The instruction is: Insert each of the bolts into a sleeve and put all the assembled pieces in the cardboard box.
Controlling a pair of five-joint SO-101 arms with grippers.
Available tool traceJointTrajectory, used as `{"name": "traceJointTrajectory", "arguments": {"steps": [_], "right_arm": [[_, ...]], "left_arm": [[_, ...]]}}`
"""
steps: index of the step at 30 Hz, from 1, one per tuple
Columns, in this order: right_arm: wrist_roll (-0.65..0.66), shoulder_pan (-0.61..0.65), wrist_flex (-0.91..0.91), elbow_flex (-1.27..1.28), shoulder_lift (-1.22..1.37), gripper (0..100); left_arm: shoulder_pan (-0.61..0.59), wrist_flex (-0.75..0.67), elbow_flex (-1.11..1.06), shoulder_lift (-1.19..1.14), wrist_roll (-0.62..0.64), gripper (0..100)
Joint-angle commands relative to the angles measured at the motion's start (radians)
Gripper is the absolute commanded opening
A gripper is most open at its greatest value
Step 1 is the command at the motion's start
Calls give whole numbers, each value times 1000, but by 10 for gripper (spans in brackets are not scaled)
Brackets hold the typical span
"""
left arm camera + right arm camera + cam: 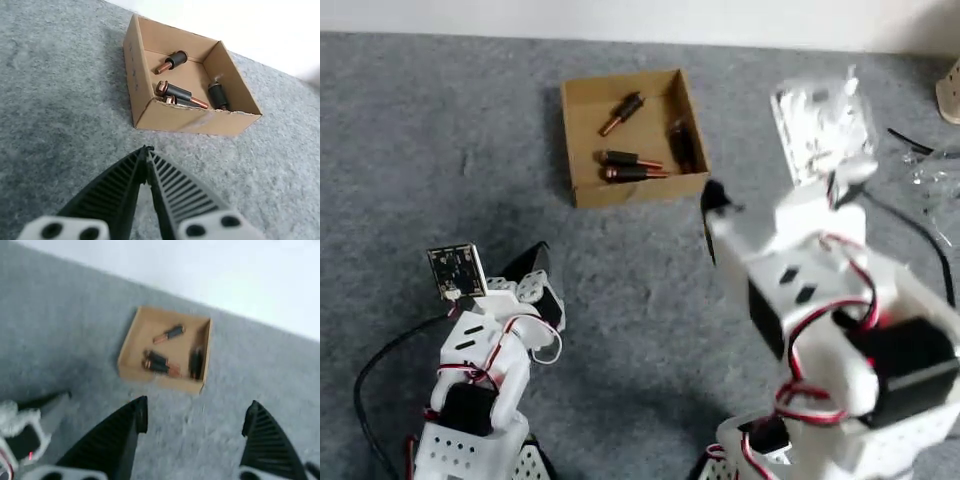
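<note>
1. High view: the cardboard box (582,140) sits on the grey surface (420,130), out ahead of both arms. Four assembled pieces (634,173) lie inside: one alone near the far wall, two side by side near the front wall, and a dark one along the right wall. The left end effector (532,263) hangs near the surface, well short of the box. The right end effector (713,205) sits just beside the box's front right corner. Some loose clear plastic lies far to the right of the box.
2. Left wrist view: the left end effector (147,150) has its fingers pressed together, holding nothing, and points at the box (150,117).
3. Right wrist view: the right end effector (197,405) is spread wide and empty, above the surface, with the box (160,376) beyond its fingertips.
</note>
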State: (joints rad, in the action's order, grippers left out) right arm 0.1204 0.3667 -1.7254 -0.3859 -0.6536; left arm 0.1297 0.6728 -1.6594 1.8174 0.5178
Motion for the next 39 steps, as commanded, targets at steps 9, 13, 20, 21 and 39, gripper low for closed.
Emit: {"name": "traceJointTrajectory", "arguments": {"steps": [9,13,20,21,39], "right_arm": [[0,8,484,1007,-676,285],[0,2,648,1311,-928,285],[0,-33,829,1682,-1193,285],[0,-65,851,1718,-1182,285],[-8,-260,940,2195,-1168,285]], "left_arm": [[-12,-25,7,12,-8,7],[-8,-25,7,12,-8,7],[-13,-25,7,12,-8,7],[-13,-25,7,12,-8,7],[-102,385,7,12,-414,6]]}}
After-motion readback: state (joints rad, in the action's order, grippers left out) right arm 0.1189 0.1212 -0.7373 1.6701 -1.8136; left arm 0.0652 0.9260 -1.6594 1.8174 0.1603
